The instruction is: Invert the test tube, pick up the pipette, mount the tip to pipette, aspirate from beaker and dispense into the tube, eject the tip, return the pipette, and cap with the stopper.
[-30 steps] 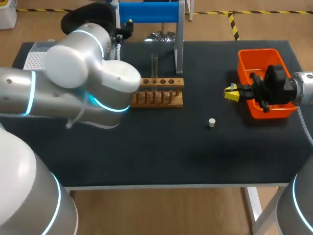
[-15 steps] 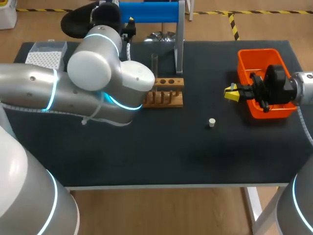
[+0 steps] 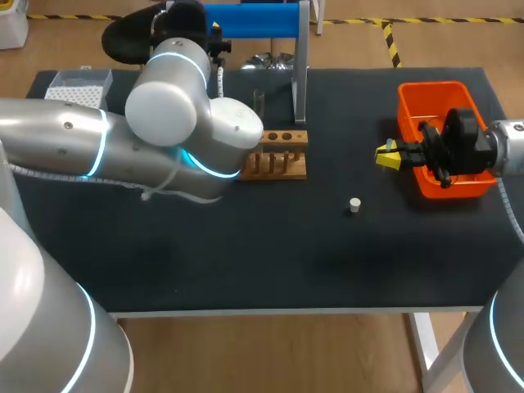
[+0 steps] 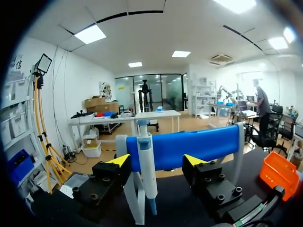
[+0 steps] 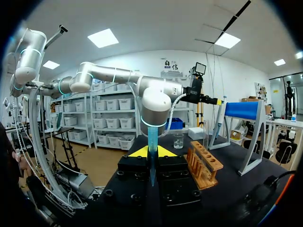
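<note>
Presently, stage: early, pipette point(image 4: 144, 165) untaken.
Tube point(image 3: 259, 102): upright in rack point(image 3: 277, 155), toward back edge.
Pipette: on stand point(image 4: 189, 146), ahead of left gripper point(image 4: 157, 160), fingers apart.
Right gripper point(image 5: 151, 153): clamped on tip point(image 5: 152, 137), near right edge.
Outstanding: mounting, transfer, capping; stopper point(image 3: 354, 205) loose near table middle.

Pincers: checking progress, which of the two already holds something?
The right pincer: it is shut on a slim blue pipette tip. The left pincer is open, and the pipette hangs ungrasped on its stand ahead.
</note>
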